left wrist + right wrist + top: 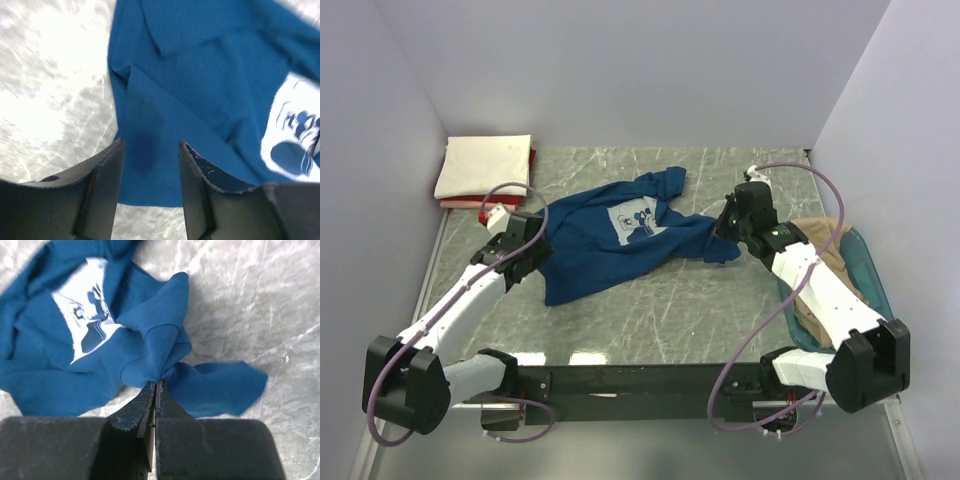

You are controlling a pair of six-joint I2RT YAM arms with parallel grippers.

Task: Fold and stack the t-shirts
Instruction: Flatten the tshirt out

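Dark blue tee (610,240) lies crumpled, print up, just right of and nearer than the folded stack (485,170) (cream on top, red edge under it). It needs spreading flat before any fold, and that looks like the step in hand.

R gripper (154,385) is pressed together, pinching a bunched fold of blue cloth at the tee's end farthest from the stack. It's prob. a sleeve or hem corner; too bunched to say which. L gripper (150,145) is spread at the tee's stack-side edge, w/ cloth showing between the two fingers (107,170) but not gripped. The wrist view is blurred, so can't tell if the tips touch the fabric.

To do it well: L should drop onto one layer at the very edge, not a bunch, and close firmly. Then both draw apart, L toward the stack and R away from it, staying low over the table (670,310) so the cloth slides out w/o lifting or flipping the print under. R's pinch is near the tips and could slip if tugged hard.

Pose: L arm runs from its base up toward the stack, elbow low, wrist tipped down. R arm is stretched fwd and angled in toward the stack, passing by the teal tub (870,270) that holds a tan tee (820,245), wrist pitched down at the cloth.
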